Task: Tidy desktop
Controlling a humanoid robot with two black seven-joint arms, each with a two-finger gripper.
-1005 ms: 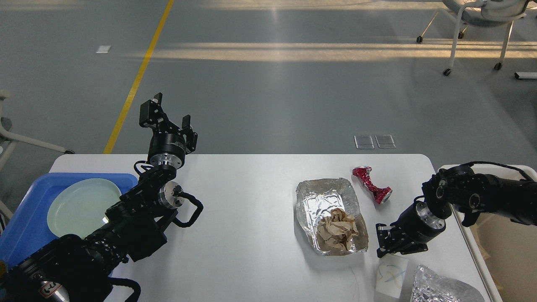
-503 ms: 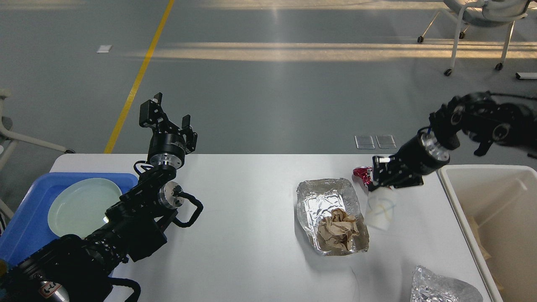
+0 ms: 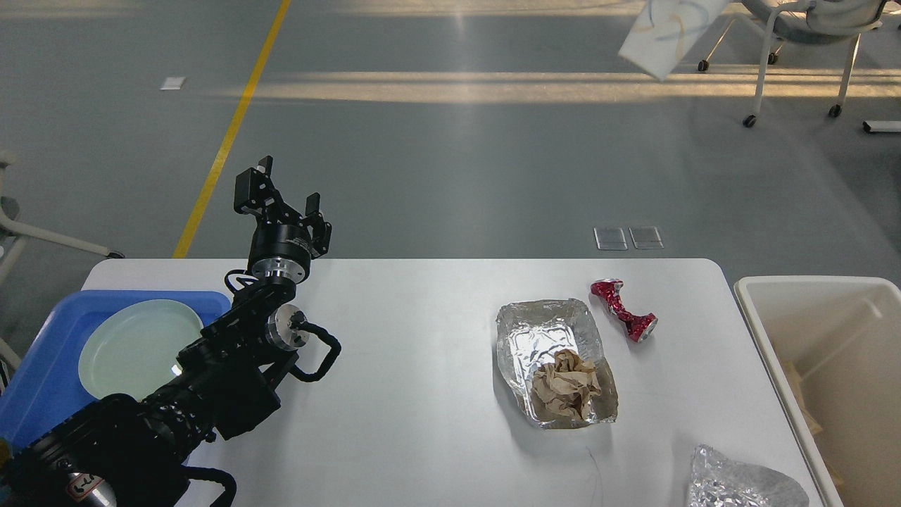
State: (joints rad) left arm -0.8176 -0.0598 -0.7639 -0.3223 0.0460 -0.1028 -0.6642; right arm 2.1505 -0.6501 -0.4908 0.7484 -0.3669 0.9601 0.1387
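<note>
The white desktop [image 3: 422, 422] fills the lower view. On its right half a foil tray [image 3: 545, 334] holds a crumpled brown paper ball [image 3: 565, 386]. A crushed red can [image 3: 624, 308] lies just beyond it, and a crumpled foil piece [image 3: 739, 486] sits at the front right. My left gripper [image 3: 283, 193] is raised over the desktop's far left edge, open and empty. A white item with blue and yellow squiggles [image 3: 667, 34] is up at the view's top edge; what holds it is out of view. My right gripper is not in view.
A blue tray [image 3: 42, 380] with a pale green plate [image 3: 137, 345] sits at the left, partly behind my left arm. An off-white bin [image 3: 830, 352] stands beside the desktop's right edge. A wheeled chair [image 3: 802, 42] stands on the floor at the far right.
My right arm lifted the white squiggled item off the front right of the desktop, carried it up and left the view. The left arm has not moved.
</note>
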